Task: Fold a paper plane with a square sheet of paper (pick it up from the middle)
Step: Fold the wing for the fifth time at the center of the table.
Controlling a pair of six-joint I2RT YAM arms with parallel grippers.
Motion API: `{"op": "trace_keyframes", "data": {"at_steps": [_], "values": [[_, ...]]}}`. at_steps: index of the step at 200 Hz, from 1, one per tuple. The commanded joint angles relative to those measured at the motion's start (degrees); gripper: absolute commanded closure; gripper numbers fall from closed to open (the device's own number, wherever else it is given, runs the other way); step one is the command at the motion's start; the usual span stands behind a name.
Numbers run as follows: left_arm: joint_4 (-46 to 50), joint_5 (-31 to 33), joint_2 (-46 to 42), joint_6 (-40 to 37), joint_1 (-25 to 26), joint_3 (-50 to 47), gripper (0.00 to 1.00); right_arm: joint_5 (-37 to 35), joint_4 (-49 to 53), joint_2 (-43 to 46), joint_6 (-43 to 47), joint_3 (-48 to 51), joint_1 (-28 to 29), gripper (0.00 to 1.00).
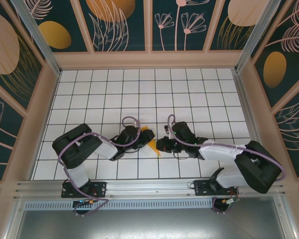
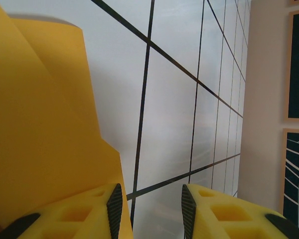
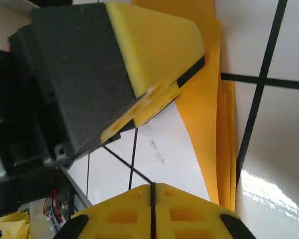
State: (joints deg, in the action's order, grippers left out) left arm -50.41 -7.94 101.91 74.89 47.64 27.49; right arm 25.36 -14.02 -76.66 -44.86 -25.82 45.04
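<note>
Your left gripper (image 2: pixel 152 199) is hovering with its jaws apart and nothing between them. The partly folded paper sheet (image 3: pixel 204 114) is lying just beside one finger on the tiled table (image 2: pixel 189 99). Your right gripper (image 3: pixel 153 191) is sitting pinched together nearby. Any sideways nudge is risking skewing those loose layers.

Folded paper (image 1: pixel 153 147) orange-yellow; table (image 1: pixel 139 89) white w/ black grid; wallpaper (image 1: pixel 164 35) dk teal, leafy, orange ovals.
</note>
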Motion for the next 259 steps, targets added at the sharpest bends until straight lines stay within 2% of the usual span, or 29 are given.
{"op": "trace_keyframes", "data": {"at_steps": [1,103,209,259], "values": [[6.31,1.97,2.77,-0.42,-0.45,-0.51,0.60,1.42,-3.77,-3.83,1.15,-2.61,-0.12,0.91],[7.17,1.98,2.46,-0.69,-0.47,-0.15,0.60,2.76,-7.86,-12.38,-0.67,-4.98,-2.14,0.92],[7.23,1.75,2.82,-0.87,-0.50,0.20,0.60,6.52,-10.65,-14.51,-0.71,-4.67,-2.50,0.91],[7.26,1.79,2.56,-0.83,-0.46,0.14,0.60,4.73,-8.54,-17.76,0.17,-4.32,-2.51,0.91]]}}
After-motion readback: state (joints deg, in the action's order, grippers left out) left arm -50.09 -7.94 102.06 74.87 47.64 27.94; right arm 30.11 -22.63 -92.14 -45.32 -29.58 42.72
